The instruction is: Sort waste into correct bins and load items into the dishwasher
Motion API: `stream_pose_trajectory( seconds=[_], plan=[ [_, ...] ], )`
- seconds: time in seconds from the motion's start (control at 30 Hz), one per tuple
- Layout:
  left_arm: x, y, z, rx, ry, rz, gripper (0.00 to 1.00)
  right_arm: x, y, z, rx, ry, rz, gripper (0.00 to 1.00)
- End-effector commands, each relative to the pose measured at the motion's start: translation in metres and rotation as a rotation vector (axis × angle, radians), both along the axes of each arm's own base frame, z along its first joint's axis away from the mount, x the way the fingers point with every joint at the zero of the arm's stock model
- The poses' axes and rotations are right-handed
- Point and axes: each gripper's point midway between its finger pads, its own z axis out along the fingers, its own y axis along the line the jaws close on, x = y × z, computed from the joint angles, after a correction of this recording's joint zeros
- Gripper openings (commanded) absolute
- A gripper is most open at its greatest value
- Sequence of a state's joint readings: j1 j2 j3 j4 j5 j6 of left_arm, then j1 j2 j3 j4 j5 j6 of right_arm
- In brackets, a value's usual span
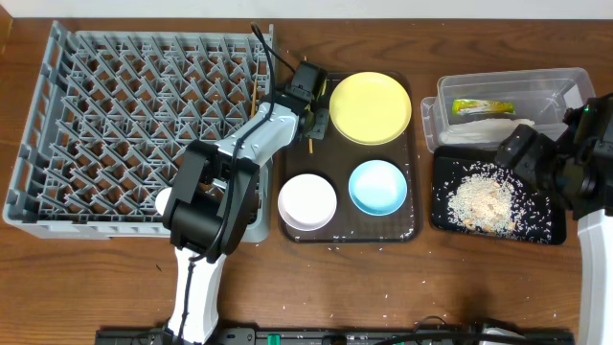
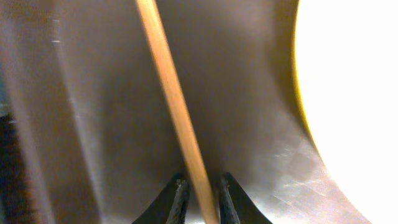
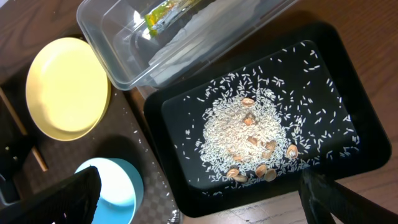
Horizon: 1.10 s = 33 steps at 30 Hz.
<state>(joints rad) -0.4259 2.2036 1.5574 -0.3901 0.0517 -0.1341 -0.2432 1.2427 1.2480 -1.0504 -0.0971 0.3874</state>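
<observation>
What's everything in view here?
grey plastic dish rack: one, grey, left
dark brown serving tray: one, brown, middle
round yellow plate: one, yellow, on tray
white bowl: one, white, on tray
light blue bowl: one, blue, beside it
thin wooden chopstick: one, tan, in left gripper
second chopstick: one, tan, seemingly in rack
small white cup: one, white, rack's edge
clear plastic tub: one, clear, right
green-and-orange wrapper: one, in tub
white paper napkin: one, in tub
glossy black tray: one, black, near right
whitish rice crumbs: many, in black tray
left gripper: one, black, shut on chopstick
right gripper: one, black, open
</observation>
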Motion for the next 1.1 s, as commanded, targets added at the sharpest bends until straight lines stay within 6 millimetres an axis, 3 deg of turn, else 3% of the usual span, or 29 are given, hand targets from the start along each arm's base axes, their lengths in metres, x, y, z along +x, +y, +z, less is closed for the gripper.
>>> stream_pose_trajectory(
  seconds=[0.0,0.1,0.27,0.43,0.53,0.63,0.77,0.9,1.07],
  plan=[
    [-0.015,-0.006,-0.026,-0.03,0.091,-0.025,0.08,0.0,-0.002,0.002,0.002,-0.006,-0.018,0.99],
    [-0.014,-0.005,-0.015,-0.035,0.077,-0.023,0.08,0.0,-0.003,0.002,0.002,-0.006,-0.018,0.99],
    [-0.008,-0.001,0.055,-0.051,-0.035,-0.003,0.08,0.0,-0.003,0.002,0.002,-0.006,-0.018,0.99],
    [-0.017,0.04,0.136,0.054,-0.164,0.091,0.08,0.0,-0.003,0.002,0.002,-0.006,-0.018,0.99],
    [-0.035,0.065,0.16,0.101,-0.158,0.131,0.08,0.0,-0.002,0.002,0.002,-0.006,-0.018,0.99],
    [-0.055,0.09,0.155,0.145,-0.067,0.158,0.08,0.0,-0.002,0.002,0.002,-0.006,-0.018,0.99],
    [-0.069,0.127,0.127,0.18,0.059,0.221,0.08,0.0,-0.002,0.002,0.002,-0.006,-0.018,0.99],
    [-0.073,0.115,0.1,0.031,0.148,0.152,0.08,0.0,-0.002,0.002,0.002,-0.006,-0.018,0.99],
    [-0.078,0.113,0.082,0.027,0.186,0.143,0.08,0.0,-0.002,0.002,0.002,-0.006,-0.018,0.99]
  ],
)
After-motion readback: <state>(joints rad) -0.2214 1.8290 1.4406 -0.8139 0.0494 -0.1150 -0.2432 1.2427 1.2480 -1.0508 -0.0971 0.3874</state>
